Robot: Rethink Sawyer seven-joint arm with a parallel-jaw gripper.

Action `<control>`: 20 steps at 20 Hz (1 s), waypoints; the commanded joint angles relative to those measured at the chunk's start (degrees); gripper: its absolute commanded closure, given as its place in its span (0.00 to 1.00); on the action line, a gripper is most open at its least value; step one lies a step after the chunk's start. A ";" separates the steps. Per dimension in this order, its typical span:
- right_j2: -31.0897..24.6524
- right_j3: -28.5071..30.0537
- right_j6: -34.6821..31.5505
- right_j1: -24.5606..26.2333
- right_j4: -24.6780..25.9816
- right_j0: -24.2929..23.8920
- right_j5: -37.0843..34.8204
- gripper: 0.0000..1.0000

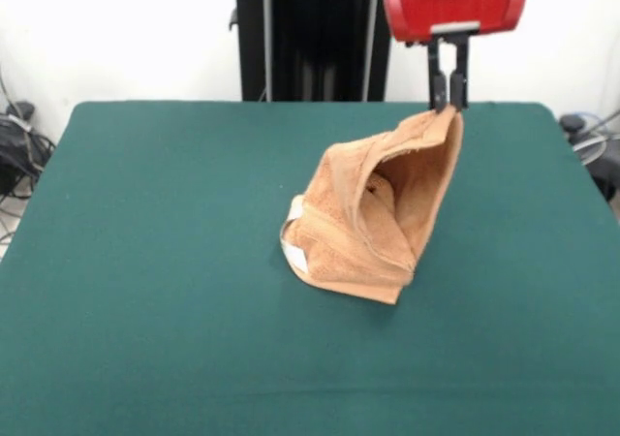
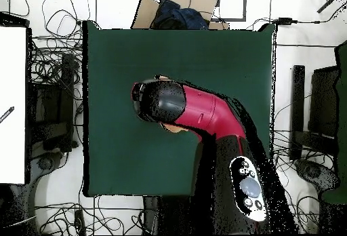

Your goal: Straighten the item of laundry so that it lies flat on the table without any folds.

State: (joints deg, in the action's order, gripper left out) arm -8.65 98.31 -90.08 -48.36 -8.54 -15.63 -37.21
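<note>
Red arm [image 2: 207, 114], black claw [image 1: 449, 102]

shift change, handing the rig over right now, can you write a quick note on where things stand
Claw: shut on one corner of the towel, held up above the table.
Towel: upper corner lifted, the rest draped down in folds, bottom edge resting on the table right of centre in the front view. The overhead view hides it under the arm.
Done: corner gripped and raised.
Left: spread it out flat, no folds, then let go.

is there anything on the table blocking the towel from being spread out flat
Nothing visible does. The gripper is shut on one corner of the towel, holding it up while the rest hangs folded onto the green table. In the front view the cloth around it is bare; overhead, the arm hides the towel.
</note>
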 commanded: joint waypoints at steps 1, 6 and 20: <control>-2.97 5.40 -8.85 -1.54 -3.59 0.13 -3.04 1.00; -2.93 5.68 -8.12 -1.82 -4.26 0.01 -2.95 1.00; -0.58 1.27 -10.81 -5.96 -3.62 2.66 -11.20 1.00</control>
State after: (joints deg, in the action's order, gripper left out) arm -8.49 98.31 -90.08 -50.25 -10.53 -15.02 -39.38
